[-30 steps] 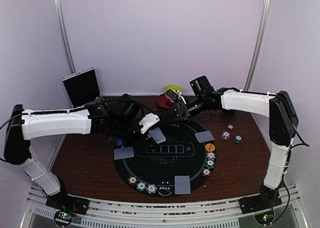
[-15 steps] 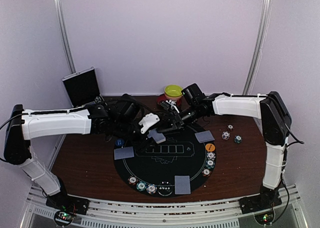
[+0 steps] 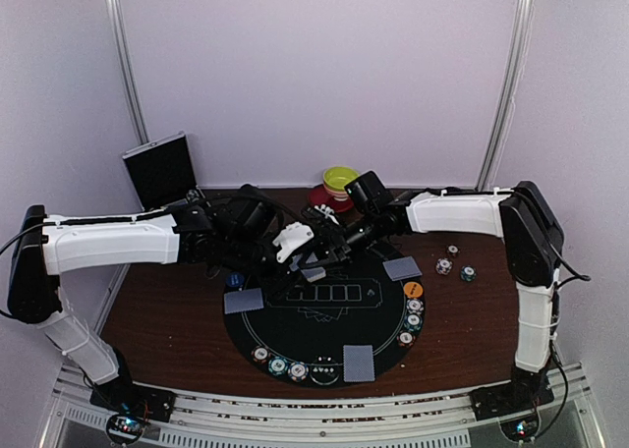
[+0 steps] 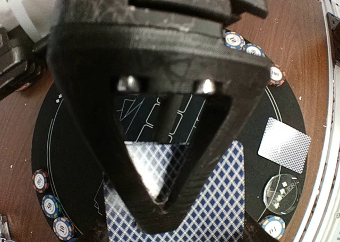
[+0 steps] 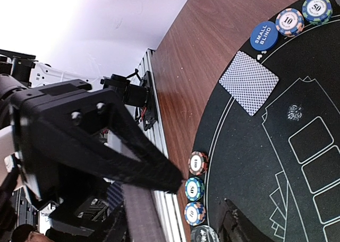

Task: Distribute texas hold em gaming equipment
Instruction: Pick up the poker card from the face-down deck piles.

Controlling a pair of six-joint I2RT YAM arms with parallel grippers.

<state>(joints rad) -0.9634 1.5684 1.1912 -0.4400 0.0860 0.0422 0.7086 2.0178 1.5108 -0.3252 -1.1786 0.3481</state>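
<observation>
My left gripper [image 3: 305, 259] is shut on a small stack of blue-diamond-backed playing cards [image 4: 228, 199], held above the far left part of the round black poker mat [image 3: 324, 325]. The fingers [image 4: 101, 146] pinch the stack from both sides. My right gripper [image 3: 322, 244] has reached across from the right, and its tips are at the held cards [image 3: 314, 270]. Its jaws stand apart in the right wrist view [image 5: 204, 205]. Single cards lie on the mat at the left [image 3: 244, 301], right [image 3: 402, 268] and front [image 3: 359, 363]. Striped chips [image 3: 278, 366] line the mat's rim.
A yellow-green bowl [image 3: 340, 180] on a red saucer stands at the back. Loose chips [image 3: 444, 267] lie on the wood to the right. An orange button [image 3: 414, 290] and a blue small-blind button [image 5: 264, 35] sit at the mat's edge. An open black-lined case stands at the back left.
My right arm has swung left and down from near the bowl until its tips reach the held cards. The left arm and its cards have stayed put.
</observation>
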